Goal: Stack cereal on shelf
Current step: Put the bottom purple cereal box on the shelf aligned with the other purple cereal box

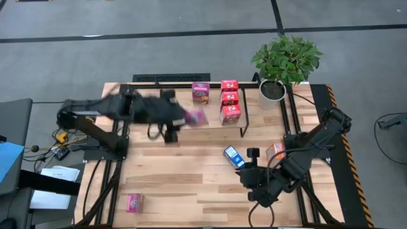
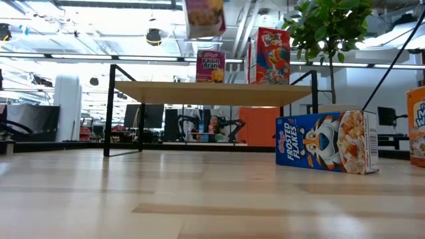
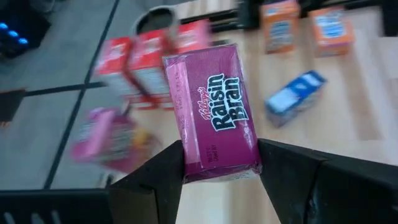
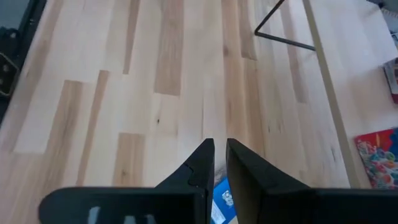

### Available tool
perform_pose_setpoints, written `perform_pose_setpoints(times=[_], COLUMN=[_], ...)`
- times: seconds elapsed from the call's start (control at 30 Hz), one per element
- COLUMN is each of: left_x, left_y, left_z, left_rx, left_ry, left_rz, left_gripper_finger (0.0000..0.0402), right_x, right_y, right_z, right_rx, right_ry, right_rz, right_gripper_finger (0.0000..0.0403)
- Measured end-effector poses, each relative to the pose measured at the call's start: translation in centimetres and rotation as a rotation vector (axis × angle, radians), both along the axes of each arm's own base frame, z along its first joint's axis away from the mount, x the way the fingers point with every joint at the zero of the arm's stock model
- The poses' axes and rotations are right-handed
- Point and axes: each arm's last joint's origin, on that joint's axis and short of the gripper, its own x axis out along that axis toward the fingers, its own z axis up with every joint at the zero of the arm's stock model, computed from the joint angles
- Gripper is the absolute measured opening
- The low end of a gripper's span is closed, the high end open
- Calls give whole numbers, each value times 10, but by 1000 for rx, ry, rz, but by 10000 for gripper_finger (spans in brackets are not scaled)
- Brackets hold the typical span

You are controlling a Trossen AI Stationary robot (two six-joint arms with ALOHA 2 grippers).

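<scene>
My left gripper (image 3: 219,169) is shut on a magenta Raisin Bran cereal box (image 3: 214,109), held in the air just in front of the shelf (image 1: 249,124); the box shows high up in the low view (image 2: 204,17). On the shelf board (image 2: 166,91) stand one magenta box (image 1: 200,92) and three red boxes (image 1: 229,98). A blue box (image 1: 233,156) lies on its side on the table, an orange one (image 1: 275,151) beside it. My right gripper (image 4: 220,163) hovers by the blue box, nearly shut, holding nothing. My left gripper pinches the magenta box between its two fingers (image 3: 163,177), across its width at the end nearest the wrist (image 3: 217,163). The printed front faces the wrist camera and the box sticks out forward past the fingers. It is lifted clear of table and shelf.
A potted plant (image 1: 284,63) stands at the shelf's far right end. Another magenta box (image 1: 134,203) lies near the table's front left corner. A second orange box (image 3: 331,30) shows by the first in the left wrist view. Bare wood spans the table's middle (image 1: 178,172).
</scene>
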Motion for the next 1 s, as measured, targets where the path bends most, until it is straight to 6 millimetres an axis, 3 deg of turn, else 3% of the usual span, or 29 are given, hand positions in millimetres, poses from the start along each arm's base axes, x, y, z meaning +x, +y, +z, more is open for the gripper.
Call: perform_pose_setpoints(times=[0.2, 0.4, 0.8, 1.0], left_x=[-5, 5, 37, 39], left_y=[62, 99, 124, 127], left_z=[-2, -23, -61, -59], left_rx=[-64, -130, -110, -63], left_ry=[24, 109, 225, 207], left_rz=[-10, -26, -99, -93], left_gripper_finger=[174, 174, 174, 174], right_x=[8, 14, 16, 15], right_y=[-12, -22, -25, -25], right_z=[-1, -1, -1, -1], right_rx=[-15, -28, -30, -29], right_ry=[13, 22, 28, 28], right_rz=[-36, -63, -73, -74], right_gripper_finger=[66, 65, 65, 65])
